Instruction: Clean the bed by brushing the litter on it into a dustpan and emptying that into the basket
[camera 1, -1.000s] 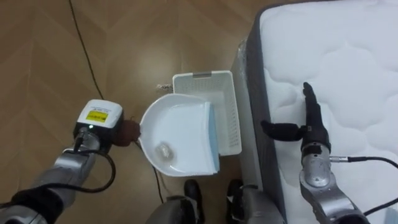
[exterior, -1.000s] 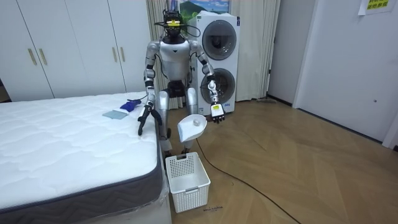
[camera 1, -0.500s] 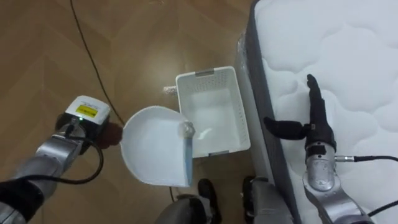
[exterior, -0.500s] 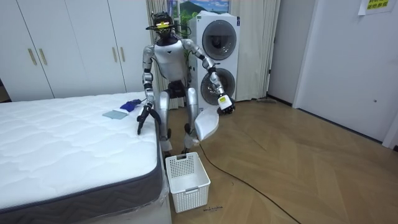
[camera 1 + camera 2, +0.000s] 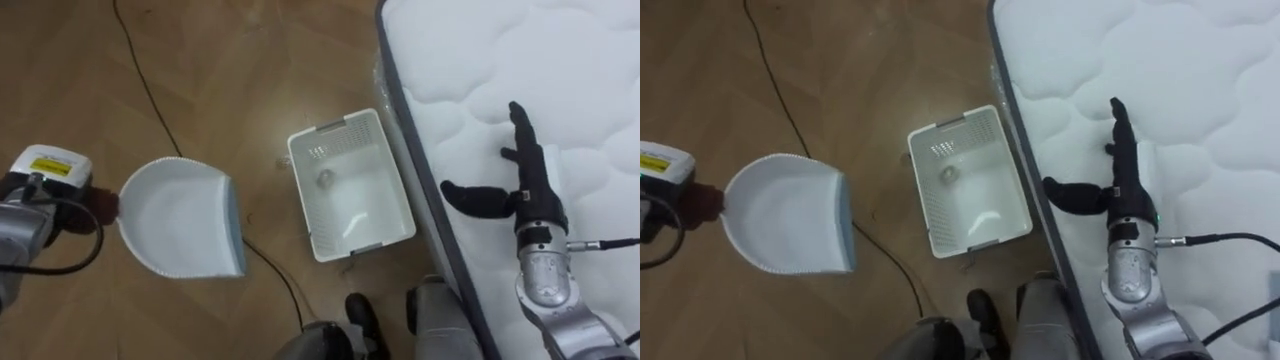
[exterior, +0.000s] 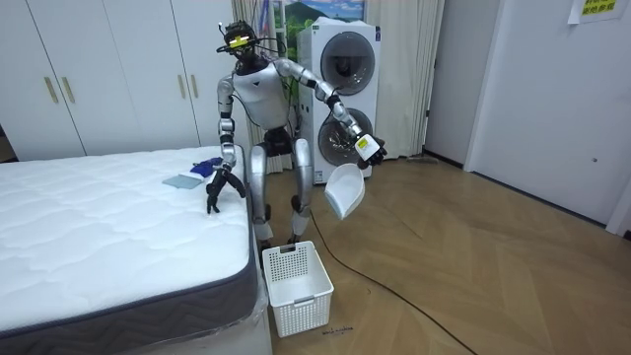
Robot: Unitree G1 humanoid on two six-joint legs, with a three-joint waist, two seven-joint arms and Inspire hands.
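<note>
Bed (image 5: 470,60) white, quilted, grey-sided | left hand (image 6: 370,149) grips dustpan (image 5: 185,220) | right hand (image 5: 527,192) flat open

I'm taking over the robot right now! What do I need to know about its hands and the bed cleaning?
The left hand is shut on the handle of the dustpan, held out over the floor; the pan looks empty.
The right hand is open with its fingers straight, over the mattress near its edge.
The basket stands on the floor beside the bed with a small scrap in it.
Done: that scrap is binned.
Left: a blue bundle and a flat grey square lie on the mattress.
</note>
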